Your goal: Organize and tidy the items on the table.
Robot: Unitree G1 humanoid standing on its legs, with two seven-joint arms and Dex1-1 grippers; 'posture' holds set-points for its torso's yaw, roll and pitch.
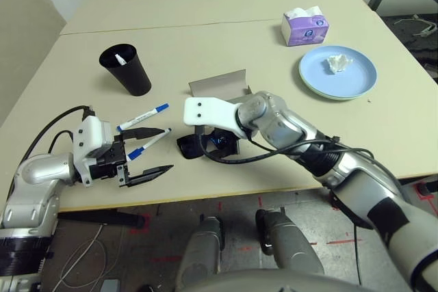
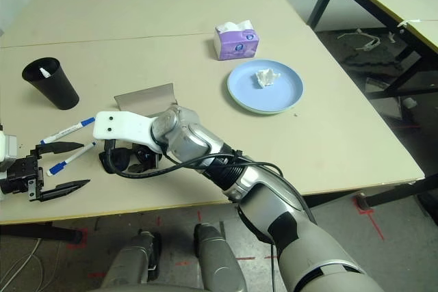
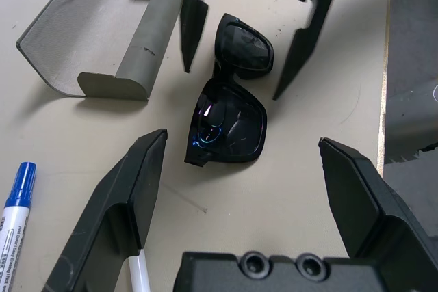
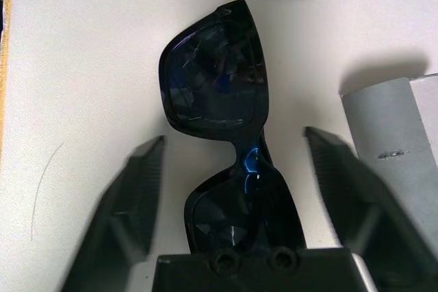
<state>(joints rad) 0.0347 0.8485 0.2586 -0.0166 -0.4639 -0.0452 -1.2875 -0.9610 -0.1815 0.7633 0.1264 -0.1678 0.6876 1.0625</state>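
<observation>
Here you are above the near part of the table point(image 1: 226, 49), and your left gripper point(image 1: 168, 149) has its jaws spread wide, nothing in them, pointing in toward the sunglasses point(image 3: 229, 124). Your right gripper point(image 4: 236, 136) is over those black sunglasses, jaws apart on either side of the frame, no grip on them. They lie on the tabletop near the front edge, and just beside them the grey glasses case point(image 1: 219, 85) lies open.

Over by your left gripper, two white markers with blue ends: one marker point(image 1: 142, 117) lies farther from you, the other marker point(image 1: 154, 141) runs past the gripper's fingers. Beyond them there's the black cup point(image 1: 126, 72), a white-tipped item point(image 1: 120, 59) inside it.

Across on your right, the light-blue plate point(image 1: 352, 76) sits on the light-green plate point(image 1: 328, 95), carrying the crumpled tissue point(image 1: 338, 63). Just behind them, the purple tissue pack point(image 1: 306, 29) stands upright.
</observation>
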